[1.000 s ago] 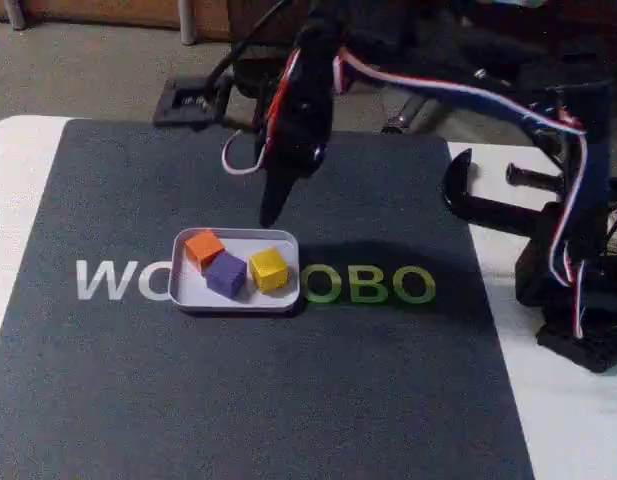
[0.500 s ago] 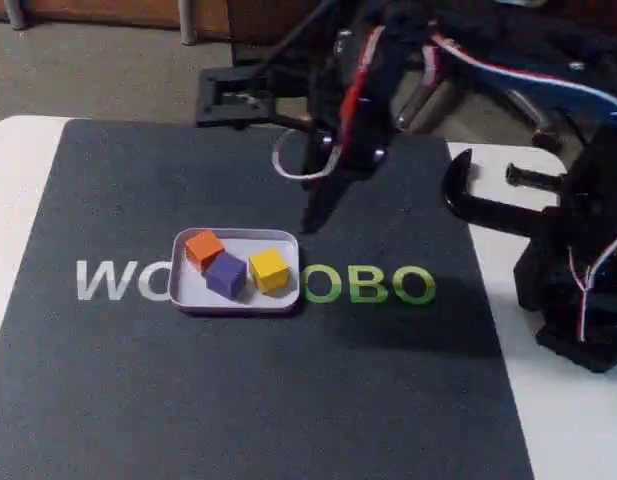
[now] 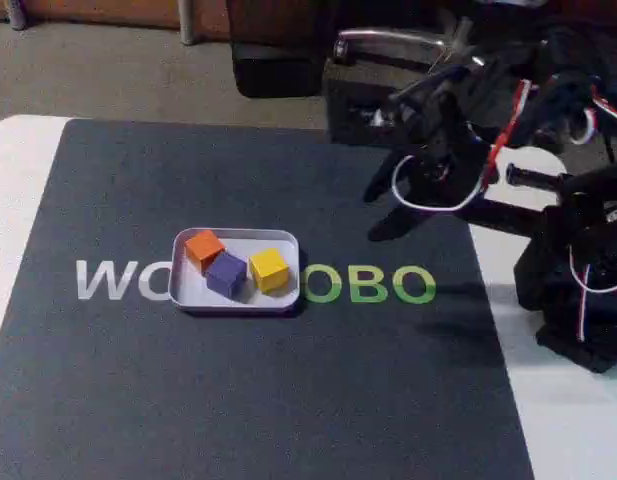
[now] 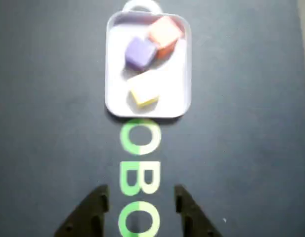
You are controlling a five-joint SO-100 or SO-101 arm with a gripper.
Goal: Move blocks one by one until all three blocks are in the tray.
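The white tray [image 3: 188, 292] [image 4: 184, 74] lies on the dark mat, and all three blocks sit inside it. In the fixed view the orange block [image 3: 204, 247] is at the tray's left, the purple block [image 3: 226, 273] in the middle, the yellow block [image 3: 269, 268] at the right. The wrist view shows the orange block [image 4: 164, 32], purple block [image 4: 139, 52] and yellow block [image 4: 143, 94] too. My gripper [image 3: 380, 210] [image 4: 140, 200] hangs open and empty above the mat, well to the right of the tray in the fixed view.
A dark mat [image 3: 138, 400] with white and green lettering covers the white table [image 3: 13, 160]. The arm's base and a black clamp [image 3: 488, 195] stand at the right edge. Dark furniture and a metal bar [image 3: 388, 38] lie behind the mat.
The arm has swung from above the tray's back edge to the right and drawn back toward its base. The blocks and tray have not moved.
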